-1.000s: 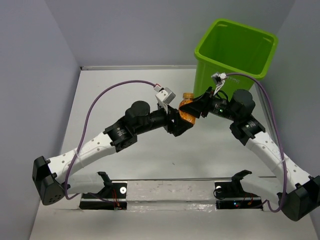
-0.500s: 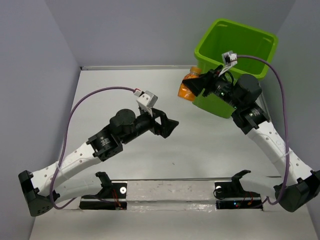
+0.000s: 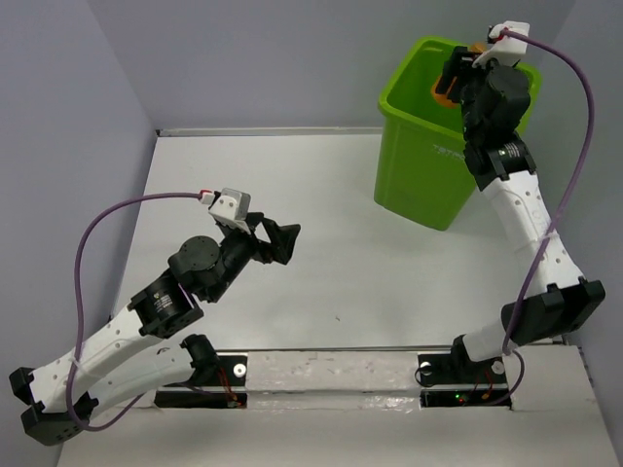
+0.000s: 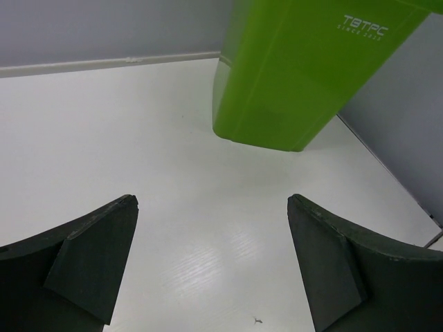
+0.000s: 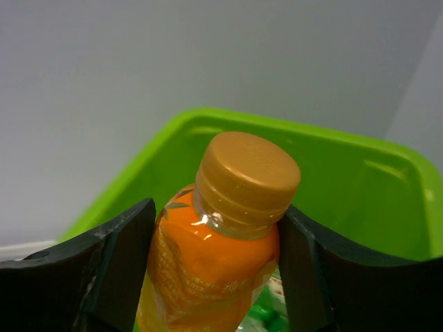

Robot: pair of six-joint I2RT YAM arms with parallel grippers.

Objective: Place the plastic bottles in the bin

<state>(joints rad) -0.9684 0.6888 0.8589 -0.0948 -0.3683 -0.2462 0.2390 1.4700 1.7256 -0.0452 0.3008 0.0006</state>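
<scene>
My right gripper (image 3: 456, 78) is opening around an orange bottle (image 3: 444, 91) over the open top of the lime-green bin (image 3: 419, 165). In the right wrist view the orange bottle (image 5: 214, 270), with its orange cap, sits between both fingers of the right gripper (image 5: 218, 207), above the bin's inside (image 5: 367, 187). A green bottle (image 5: 266, 315) shows low inside the bin. My left gripper (image 3: 282, 241) is open and empty over the table at the left. In the left wrist view the left gripper (image 4: 213, 207) faces the bin's wall (image 4: 297, 76).
The bin stands at the table's far right corner, close to the grey back and right walls. A metal rail (image 3: 331, 375) with clamps runs along the near edge. A small dark speck (image 4: 257, 321) lies on the white table.
My right gripper has lifted the orange bottle from over the table up and back to over the bin. My left gripper has let go of it and drawn back to the left.
</scene>
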